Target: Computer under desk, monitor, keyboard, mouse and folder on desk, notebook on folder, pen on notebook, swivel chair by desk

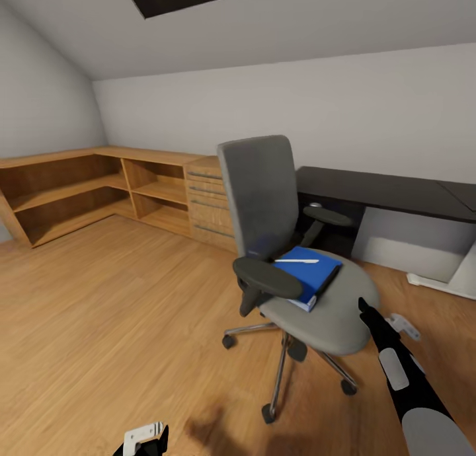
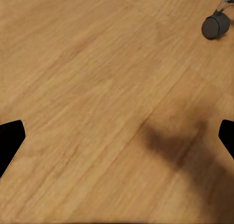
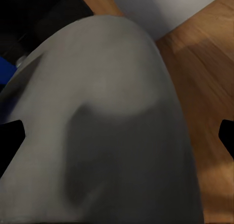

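The swivel chair (image 1: 291,244) stands in the middle of the room on the wooden floor (image 1: 99,324), its grey back turned toward the left and its seat facing right and near. On the seat lies the folder (image 1: 312,272), bright blue with white page edges, and the pen (image 1: 297,261) rests flat on top of it. Behind the chair, against the far wall, the desk (image 1: 390,191) runs off to the right, its black surface bare where it shows; to its left stand a light wooden drawer unit (image 1: 208,201) and low wooden shelves (image 1: 86,188). The right end effector (image 3: 117,131) is held just off the near right edge of the chair seat, its fingers spread wide with the grey cushion between and beyond them, gripping nothing. The left end effector (image 2: 117,136) hangs low at the near left over bare floor, fingers also wide apart and empty, with one chair caster (image 2: 215,25) farther off.
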{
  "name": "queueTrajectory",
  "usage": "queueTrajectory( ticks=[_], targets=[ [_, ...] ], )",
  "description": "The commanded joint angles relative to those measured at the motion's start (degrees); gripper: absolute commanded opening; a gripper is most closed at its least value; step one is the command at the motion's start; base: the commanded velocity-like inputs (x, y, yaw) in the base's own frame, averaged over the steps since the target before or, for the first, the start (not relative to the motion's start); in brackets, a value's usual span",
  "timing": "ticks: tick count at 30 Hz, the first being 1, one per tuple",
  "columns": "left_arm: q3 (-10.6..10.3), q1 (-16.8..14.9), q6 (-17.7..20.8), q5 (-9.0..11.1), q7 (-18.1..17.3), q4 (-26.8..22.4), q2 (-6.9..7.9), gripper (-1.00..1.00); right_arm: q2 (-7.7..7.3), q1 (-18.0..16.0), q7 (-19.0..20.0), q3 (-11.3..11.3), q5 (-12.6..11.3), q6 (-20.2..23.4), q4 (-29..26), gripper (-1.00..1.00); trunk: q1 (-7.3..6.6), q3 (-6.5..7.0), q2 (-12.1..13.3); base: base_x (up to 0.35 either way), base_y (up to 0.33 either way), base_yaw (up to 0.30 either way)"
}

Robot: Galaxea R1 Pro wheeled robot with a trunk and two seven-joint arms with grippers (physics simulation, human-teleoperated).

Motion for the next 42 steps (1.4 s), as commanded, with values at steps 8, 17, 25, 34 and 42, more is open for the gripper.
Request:
queueTrajectory(
  ticks=[8, 17, 25, 34, 42],
  targets=[
    [-0.3, -0.1, -0.2, 0.3, 0.4, 0.1, 0.04, 1.00, 0.05, 0.0, 0.4, 0.1, -0.5, -0.1, 0.3, 1.00, 0.00, -0.23, 0.0, 0.000, 0.000, 0.235],
    [-0.3, -0.1, -0.3, 0.3, 0.4, 0.1, 0.04, 1.00, -0.13, 0.0, 0.5, 0.0, -0.5, -0.1, 0.2, 1.00, 0.00, -0.35, 0.0, 0.000, 0.000, 0.096],
    [-0.3, -0.1, -0.3, 0.3, 0.4, 0.1, 0.04, 1.00, -0.56, 0.0, 4.3, -0.3, -0.4, -0.1, 0.0, 1.00, 0.00, -0.35, 0.0, 0.000, 0.000, 0.004],
    [-0.3, -0.1, -0.3, 0.3, 0.3, 0.1, 0.04, 1.00, -1.07, 0.0, 5.4, -3.9, -0.4, 0.1, -0.2, 1.00, 0.00, -0.35, 0.0, 0.000, 0.000, 0.000],
    [-0.3, -0.1, -0.3, 0.2, 0.4, 0.1, 0.04, 1.00, -1.04, 0.0, 5.4, -4.2, -0.7, 0.2, -0.3, 1.00, 0.00, -0.35, 0.0, 0.000, 0.000, 0.000]
  ],
)
